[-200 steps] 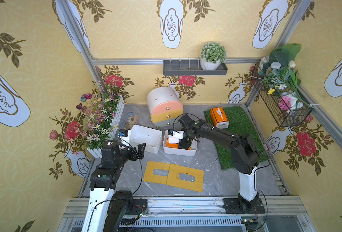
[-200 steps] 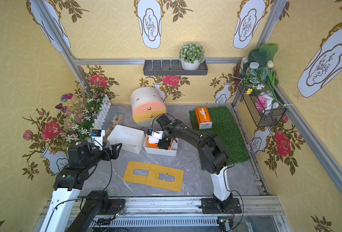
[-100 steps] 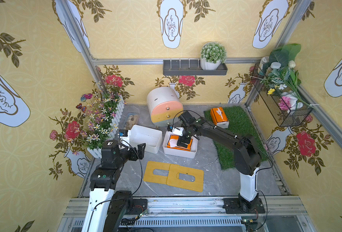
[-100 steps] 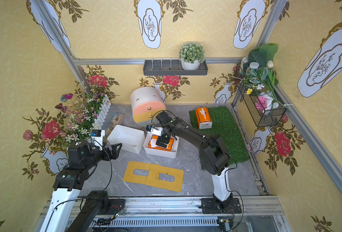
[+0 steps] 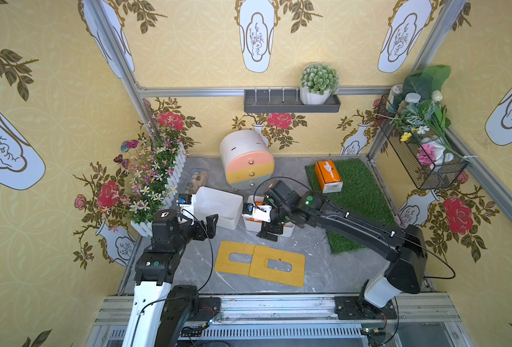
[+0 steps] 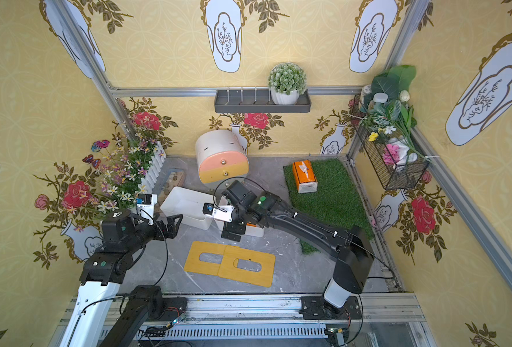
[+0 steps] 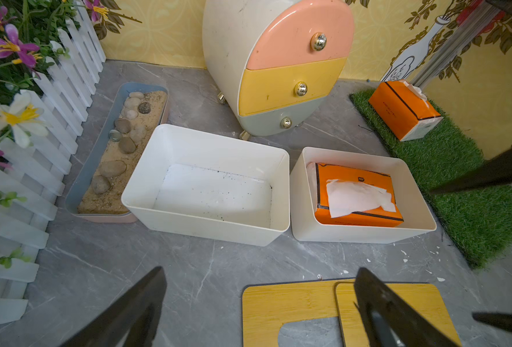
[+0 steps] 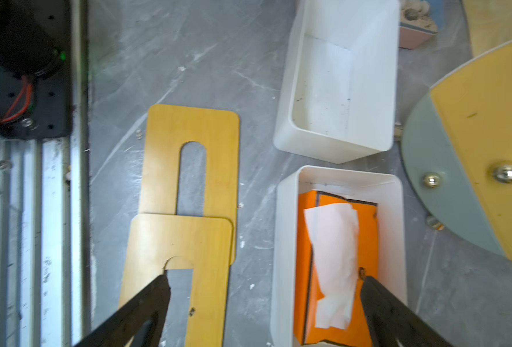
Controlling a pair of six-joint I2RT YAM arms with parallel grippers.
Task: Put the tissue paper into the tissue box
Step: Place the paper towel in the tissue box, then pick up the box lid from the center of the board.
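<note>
One orange tissue paper pack [image 7: 356,195] with a white sheet on top lies inside the right-hand white tissue box [image 7: 365,234], also in the right wrist view [image 8: 284,240]. My right gripper [image 8: 265,278] hangs open and empty over that box's front wall [image 5: 271,231], touching nothing. A second orange pack [image 5: 328,176] lies on the grass mat. The left white box [image 5: 218,207] holds nothing. My left gripper [image 7: 260,270] [image 5: 209,225] is open and empty, high in front of that box.
Two overlapping bamboo lids [image 5: 260,264] with slots lie on the grey floor in front of the boxes. A round drawer cabinet [image 5: 247,159] stands behind them. The grass mat [image 5: 359,195] is right. A sand and pebble tray [image 7: 119,144] and a flower fence [image 5: 155,180] are left.
My right gripper has opened, left the orange pack lying in the right box and drawn back toward the box's front edge. The left arm has stayed still.
</note>
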